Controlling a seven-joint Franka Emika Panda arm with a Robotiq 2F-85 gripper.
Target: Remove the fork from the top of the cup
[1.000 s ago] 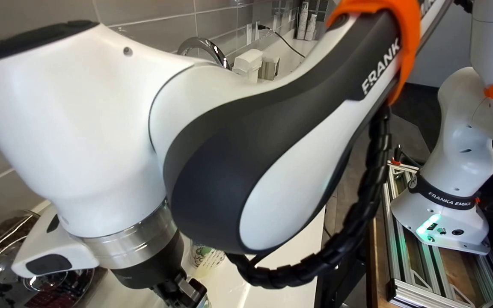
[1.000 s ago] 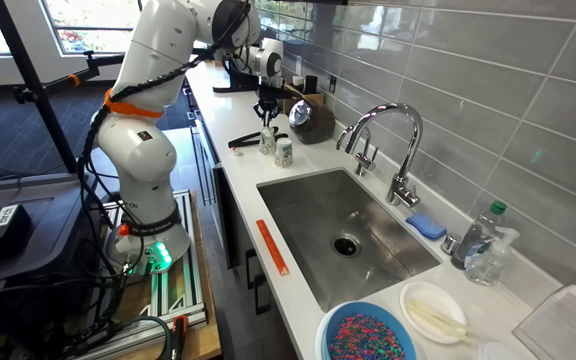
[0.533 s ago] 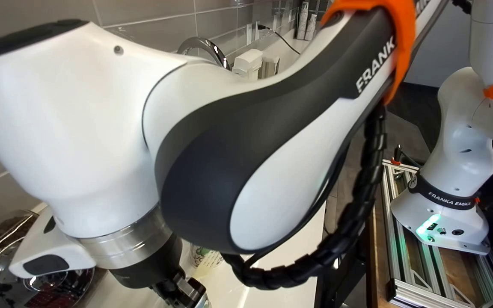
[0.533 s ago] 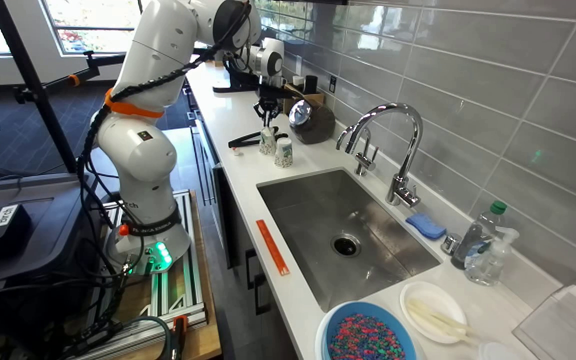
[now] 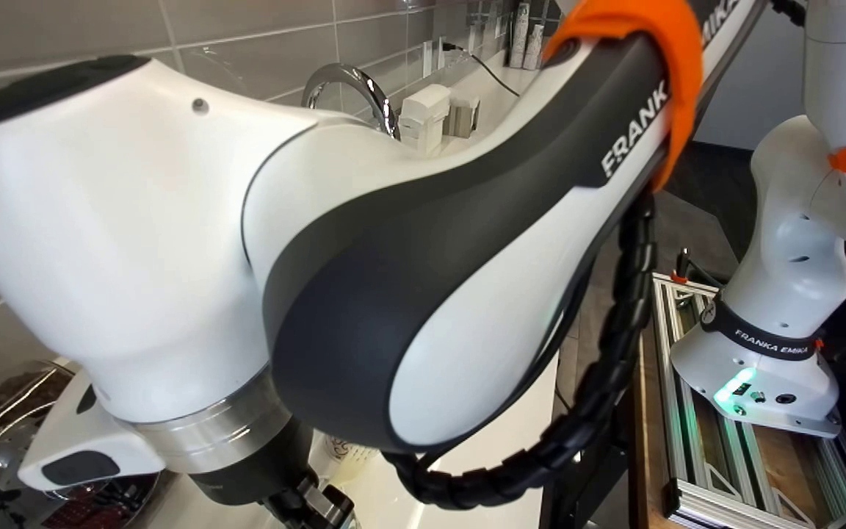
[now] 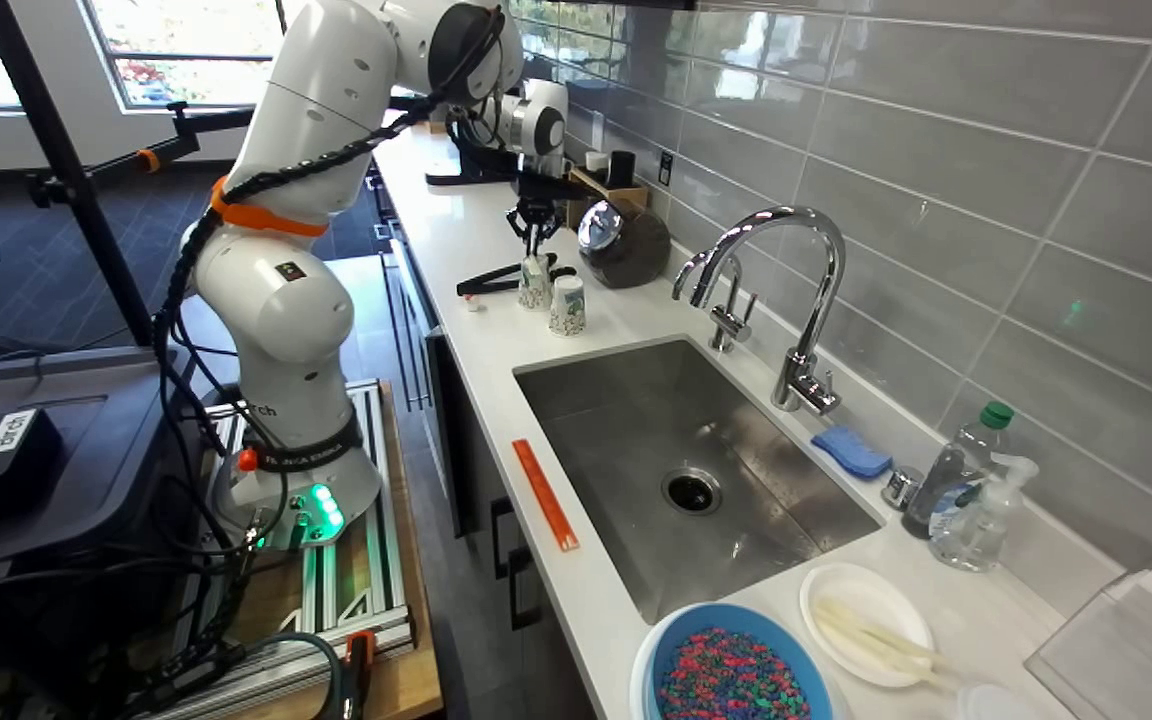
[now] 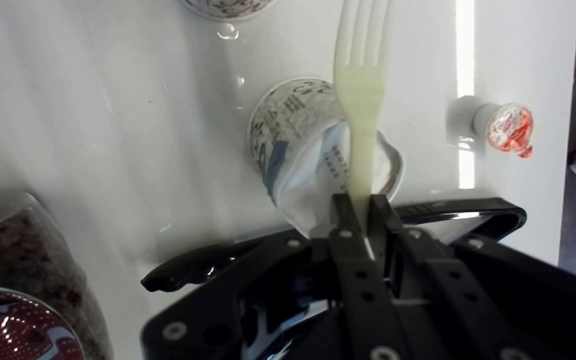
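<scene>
The pale beige fork (image 7: 360, 100) shows in the wrist view, tines pointing away from my gripper (image 7: 361, 201). My jaws are shut on its handle. The cup (image 7: 288, 125) stands below the fork, a little tilted in view and dented at its edge. Its pale top face (image 7: 318, 175) faces up, and the fork crosses over it. I cannot tell whether they touch. In an exterior view the gripper (image 6: 533, 245) is right above the cup (image 6: 534, 288); the fork is too small to make out there. In an exterior view the arm hides most of the cup area, and the gripper (image 5: 326, 509) is partly cut off.
A second patterned cup (image 6: 568, 308) stands beside the cup, nearer the sink (image 6: 601, 400). Black tongs (image 7: 468, 207) lie behind the cup. A small creamer pod (image 7: 510, 127) sits near the counter edge. A clear container of brown bits (image 7: 23, 245) stands near the wall.
In an exterior view the arm has shifted slightly left, then sunk a little. The gripper has hardly moved and stays above the cup. The cups have not visibly moved.
</scene>
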